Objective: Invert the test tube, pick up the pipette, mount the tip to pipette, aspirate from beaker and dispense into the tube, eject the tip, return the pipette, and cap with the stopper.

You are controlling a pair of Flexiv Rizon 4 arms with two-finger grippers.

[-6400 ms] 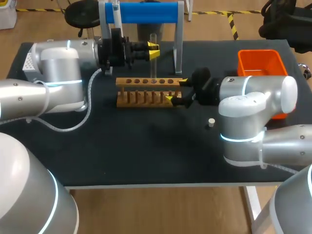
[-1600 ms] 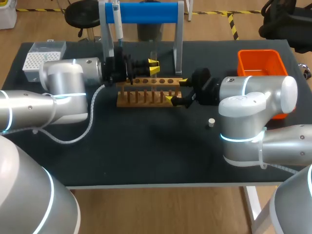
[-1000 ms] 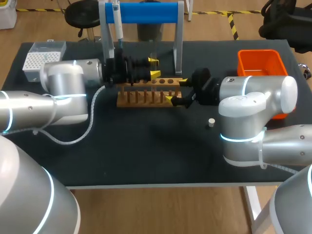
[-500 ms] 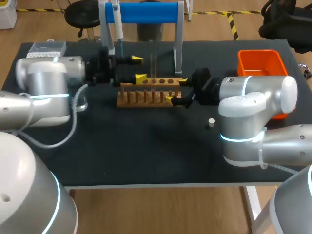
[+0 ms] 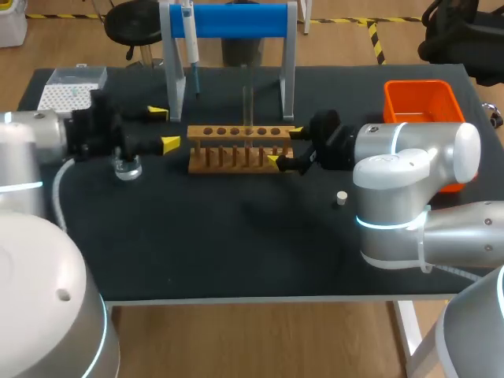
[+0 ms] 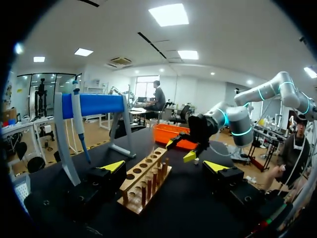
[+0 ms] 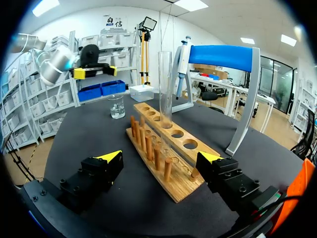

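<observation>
One step looks done at most: the test tube [image 5: 248,94] stands mouth-up in the rack [image 5: 236,151]. Everything from picking up the pipette onward is left, I'd judge.

- Upper left: the tip box [image 5: 67,85] shows a grid of white tips. It sits untouched, well apart from the right gripper but close beside the left one in view.
- Left gripper [image 5: 163,128], left of centre: its fingers are spread wide with nothing between them. It hangs near the rack's left end and just above the beaker.
- Beaker [image 5: 126,167]: sits on the dark surface [image 5: 236,244] with a low level of clear liquid in it.
- Pipette [image 5: 191,47], top centre-left: hangs tip-down on the blue stand [image 5: 236,20]. No tip seems mounted on it, though that is too small to be sure.
- Rack, centre: one hole holds the tube, and I see nothing in the other holes. No liquid shows in the tube, so nothing has been dispensed yet.
- Right gripper [image 5: 284,146], right of centre: released, with the rack's right end lying between its spread fingers. It does not look clamped from both sides.
- Stopper [image 5: 341,198]: small and pale, lying loose on the surface near the right arm and apart from the tube. Capping is not done.
- Orange bin [image 5: 421,101], upper right: I can't tell what is in it. It is likely where the ejected tip goes.
</observation>
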